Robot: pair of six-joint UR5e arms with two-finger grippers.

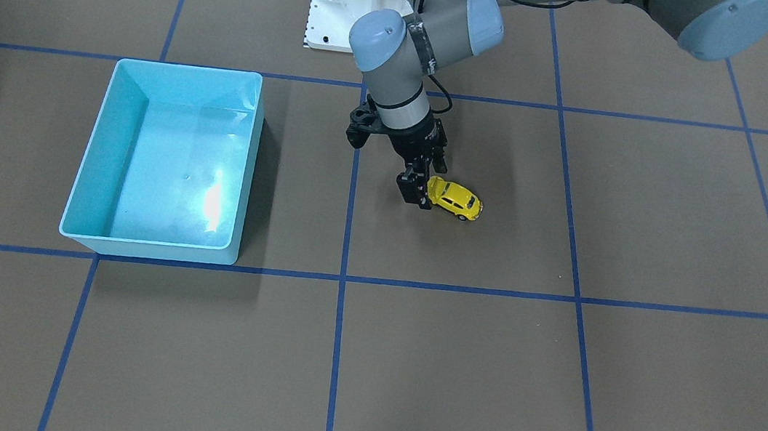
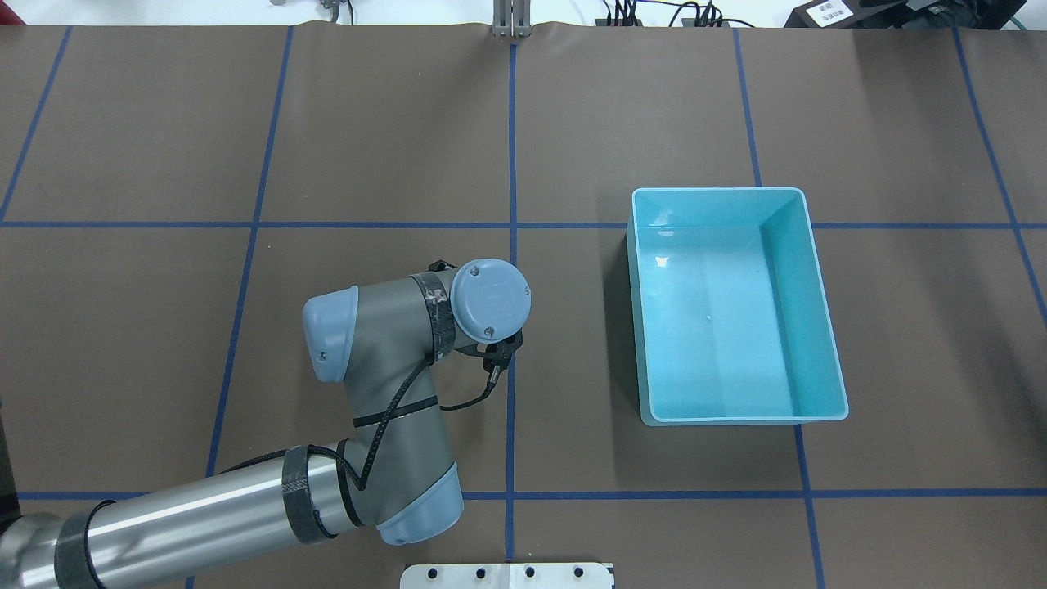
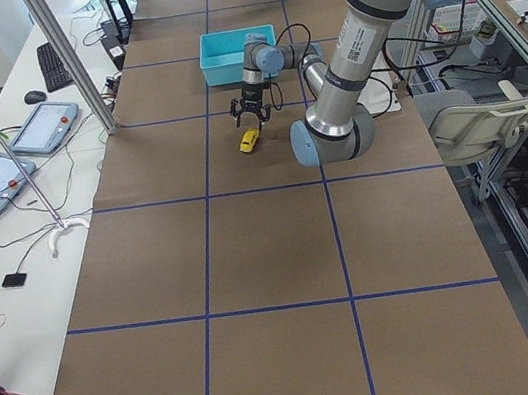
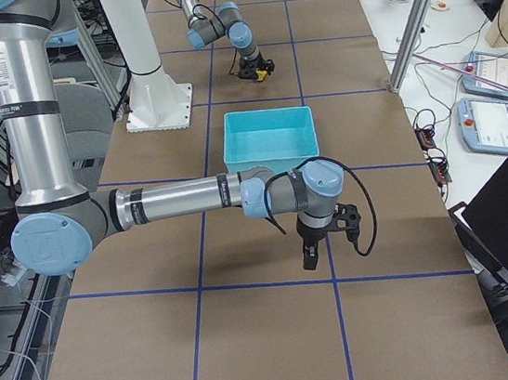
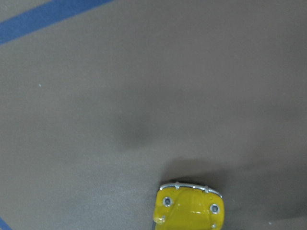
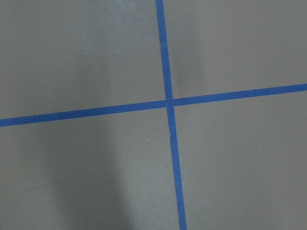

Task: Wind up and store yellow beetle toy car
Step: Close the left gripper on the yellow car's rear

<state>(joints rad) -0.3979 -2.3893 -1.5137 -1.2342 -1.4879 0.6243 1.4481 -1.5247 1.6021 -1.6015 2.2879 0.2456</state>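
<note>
The yellow beetle toy car (image 1: 458,200) stands on the brown table, to the robot's left of the turquoise bin (image 1: 121,147). My left gripper (image 1: 418,194) points down at a slant at the car's rear end, and its near finger touches or nearly touches the car. It looks open in the front view. The left wrist view shows only the car's other end (image 5: 189,208) at the bottom edge. In the overhead view the left wrist hides both car and gripper. My right gripper (image 4: 311,255) hangs low over bare table on the bin's far side. It is open.
The bin (image 2: 806,303) is empty. Blue tape lines (image 6: 168,103) form a grid on the table. The white robot base plate (image 1: 340,5) sits at the robot's edge. Tablets (image 3: 40,129) and cables lie on a side bench.
</note>
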